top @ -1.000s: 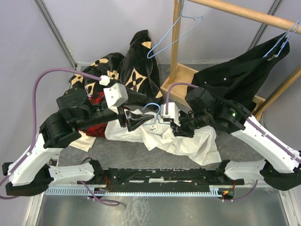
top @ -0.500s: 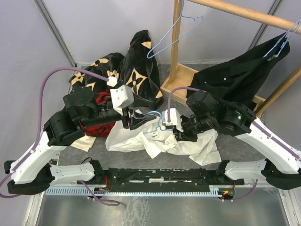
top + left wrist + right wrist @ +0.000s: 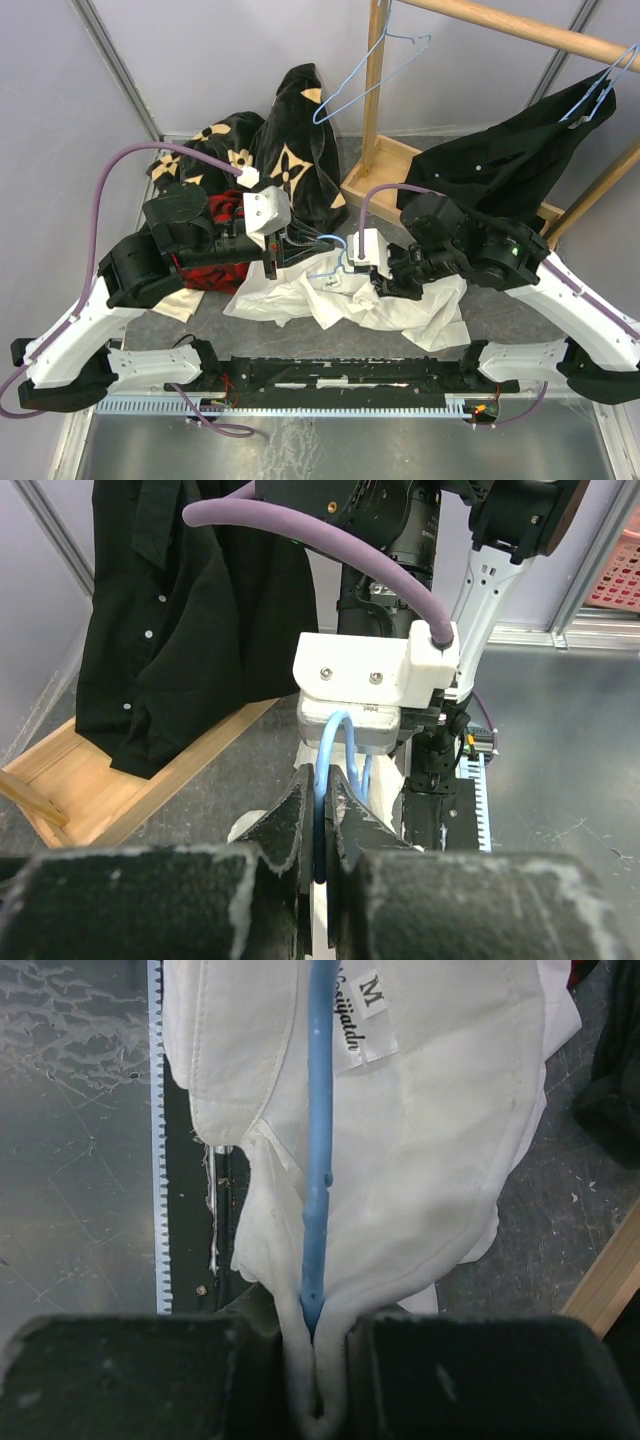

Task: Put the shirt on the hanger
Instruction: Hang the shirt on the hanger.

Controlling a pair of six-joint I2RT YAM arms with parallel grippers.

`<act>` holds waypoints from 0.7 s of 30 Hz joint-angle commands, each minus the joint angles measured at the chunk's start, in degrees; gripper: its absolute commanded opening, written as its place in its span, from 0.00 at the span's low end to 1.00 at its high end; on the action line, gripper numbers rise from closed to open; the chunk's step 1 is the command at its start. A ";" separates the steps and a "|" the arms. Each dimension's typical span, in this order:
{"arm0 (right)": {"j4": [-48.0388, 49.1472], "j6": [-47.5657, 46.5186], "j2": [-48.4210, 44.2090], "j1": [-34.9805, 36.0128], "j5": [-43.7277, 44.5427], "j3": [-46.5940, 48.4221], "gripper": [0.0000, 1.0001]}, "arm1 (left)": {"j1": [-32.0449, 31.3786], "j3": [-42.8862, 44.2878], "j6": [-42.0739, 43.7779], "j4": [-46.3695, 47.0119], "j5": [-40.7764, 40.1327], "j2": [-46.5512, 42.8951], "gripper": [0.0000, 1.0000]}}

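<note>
Lying heaped at the far left of the desk [image 3: 505, 322] are a black garment with tan flower marks [image 3: 290, 150] and a red-and-black garment [image 3: 222, 215]. Just right of them, the left fingers [image 3: 308, 805] are pinched shut on the curved hook of the light-blue wire hanger [image 3: 336, 742]. Its wire runs past the M size label inside the collar of the white shirt [image 3: 410, 312], which lies crumpled on the desk between the arms. The right fingers [image 3: 380, 287] are clamped on a fold of that shirt, the hanger's wire caught in the same grip. Farthest right, a black shirt [image 3: 500, 160] hangs on a wooden rack [image 3: 375, 120].
</note>
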 commanded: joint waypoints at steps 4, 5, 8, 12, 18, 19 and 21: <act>5.70 2.98 -5.38 0.29 1.44 -0.09 0.43 | 0.09 0.95 -0.48 -0.46 -1.14 -2.10 0.03; 6.21 3.56 -6.03 0.31 1.77 -0.39 0.49 | 0.07 0.72 -0.50 -0.48 -1.27 -2.33 0.03; 6.15 4.69 -8.07 0.31 2.93 -1.02 0.60 | 0.08 0.16 -0.52 -0.56 -1.68 -3.17 0.03; 5.27 5.79 -11.03 0.30 5.33 -0.87 0.65 | 0.09 -0.13 -0.40 -0.74 -1.77 -3.47 0.03; 10.32 10.00 -14.33 0.26 5.94 1.34 0.69 | 0.11 -0.35 -0.20 -0.77 -1.37 -2.96 0.03; 11.87 10.77 -14.35 0.31 6.08 1.69 0.69 | 0.11 -0.38 -0.15 -0.76 -1.29 -2.72 0.03; 15.20 12.64 -13.97 0.31 7.01 2.32 0.70 | 0.11 -0.38 -0.11 -0.62 -1.20 -2.35 0.03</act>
